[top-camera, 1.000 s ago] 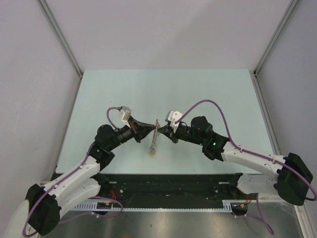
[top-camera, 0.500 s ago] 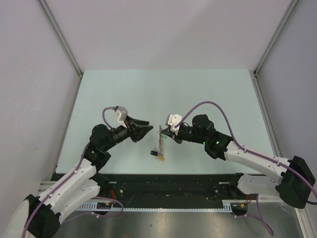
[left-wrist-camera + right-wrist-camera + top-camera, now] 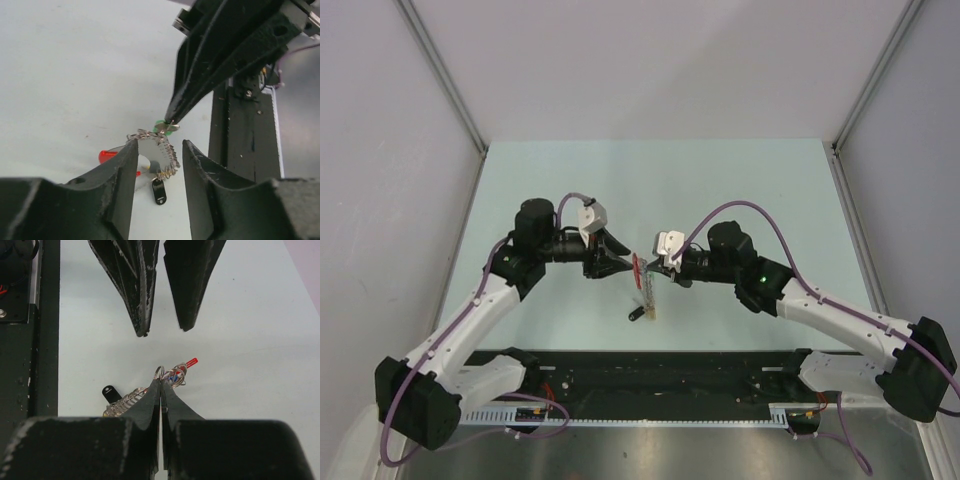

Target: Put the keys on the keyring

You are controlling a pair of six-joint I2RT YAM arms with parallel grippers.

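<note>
My right gripper (image 3: 658,268) is shut on a small ring at the top of the keyring (image 3: 643,290) and holds it above the table. The keyring hangs as a silvery coil with a red segment (image 3: 637,268), a black tag (image 3: 635,315) and a yellow tag (image 3: 651,313). In the right wrist view the shut gripper (image 3: 160,382) pinches the ring, with the blue key (image 3: 175,376) just beyond the tips. In the left wrist view the green key (image 3: 167,127) sits at the right gripper's tips. My left gripper (image 3: 618,262) is open, and the coil (image 3: 162,150) hangs just beyond its fingertips (image 3: 131,150).
The pale green table (image 3: 740,190) lies under both arms. A black rail (image 3: 660,370) runs along its near edge and also shows in the left wrist view (image 3: 245,140). Grey walls stand on three sides.
My left arm has swung up and in from the lower left, and its open gripper is back at the keyring. The keyring has swung slightly. The right gripper keeps its hold.
</note>
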